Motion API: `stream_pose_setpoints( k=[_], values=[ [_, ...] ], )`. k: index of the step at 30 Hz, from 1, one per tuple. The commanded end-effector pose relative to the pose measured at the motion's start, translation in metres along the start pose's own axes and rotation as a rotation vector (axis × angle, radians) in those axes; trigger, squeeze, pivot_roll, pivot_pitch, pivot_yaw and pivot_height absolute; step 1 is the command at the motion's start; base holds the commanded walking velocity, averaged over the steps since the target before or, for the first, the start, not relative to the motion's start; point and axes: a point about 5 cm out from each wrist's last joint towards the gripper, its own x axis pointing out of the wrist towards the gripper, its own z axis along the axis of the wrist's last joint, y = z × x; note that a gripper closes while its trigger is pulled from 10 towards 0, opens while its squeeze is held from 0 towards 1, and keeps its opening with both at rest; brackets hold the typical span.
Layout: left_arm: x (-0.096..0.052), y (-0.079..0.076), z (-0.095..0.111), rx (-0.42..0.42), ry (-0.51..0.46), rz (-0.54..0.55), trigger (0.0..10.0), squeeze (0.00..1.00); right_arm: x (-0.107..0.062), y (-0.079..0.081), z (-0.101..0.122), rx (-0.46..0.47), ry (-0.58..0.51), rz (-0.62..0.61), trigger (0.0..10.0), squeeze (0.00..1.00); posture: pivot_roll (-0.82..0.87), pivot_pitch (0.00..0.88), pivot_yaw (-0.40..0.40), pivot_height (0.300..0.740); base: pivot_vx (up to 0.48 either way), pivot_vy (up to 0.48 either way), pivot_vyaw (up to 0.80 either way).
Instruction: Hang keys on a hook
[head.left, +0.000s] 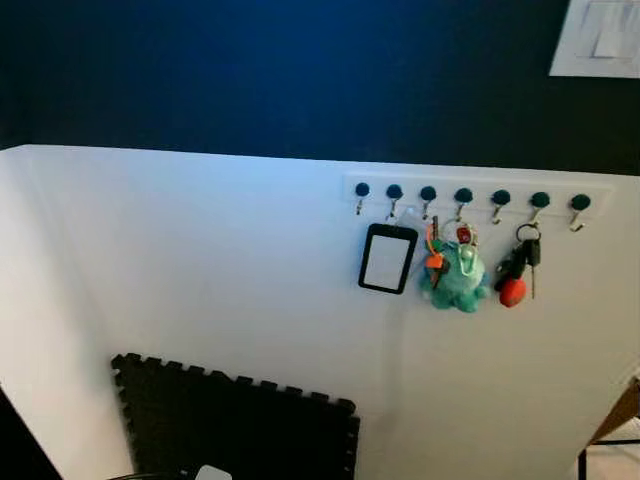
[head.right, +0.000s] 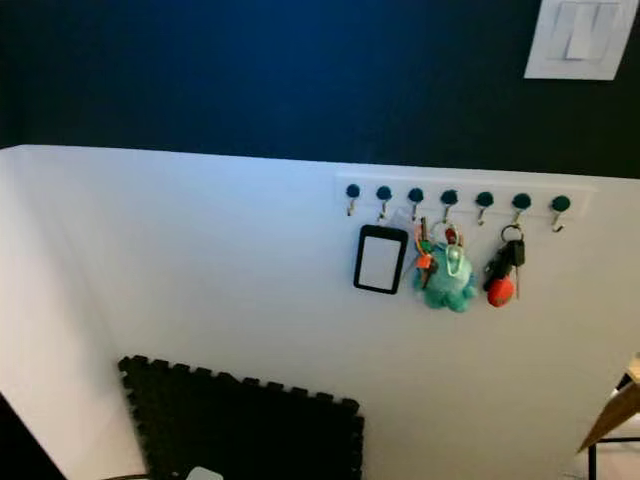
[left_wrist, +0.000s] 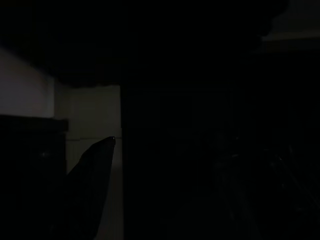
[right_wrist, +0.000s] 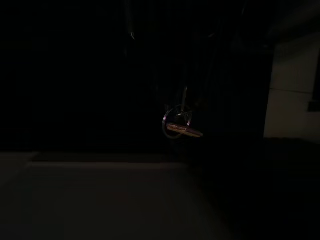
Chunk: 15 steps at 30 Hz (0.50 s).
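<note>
A white hook rail (head.left: 470, 188) with several dark-knobbed hooks is fixed high on the white wall panel. Hanging from it are a black card holder (head.left: 387, 258), a teal plush keychain (head.left: 457, 276) with orange tags, and a black car key with a red ball (head.left: 517, 272). The leftmost hook (head.left: 361, 196) and the rightmost hook (head.left: 578, 210) are bare. In the dark right wrist view, a metal ring with a small key (right_wrist: 179, 126) hangs in mid-air; what holds it is hidden. My left gripper (left_wrist: 100, 165) is a dim shape in the shade.
A black foam mat (head.left: 240, 425) leans against the bottom of the white panel. A white light switch (head.left: 600, 35) sits on the dark blue wall at the upper right. At the lower right is a wooden edge on a dark metal frame (head.left: 618, 418).
</note>
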Motion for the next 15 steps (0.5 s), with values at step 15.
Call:
stream_pose_setpoints(
  k=[15],
  values=[
    [0.0008,-0.0039,-0.0004,0.007,0.015,-0.014,10.0,0.00,-0.0011,-0.0002,-0.0043,-0.005,0.017,0.000,10.0,0.00,0.06,0.017,0.018,0.740,0.000,-0.181,0.00]
  ],
)
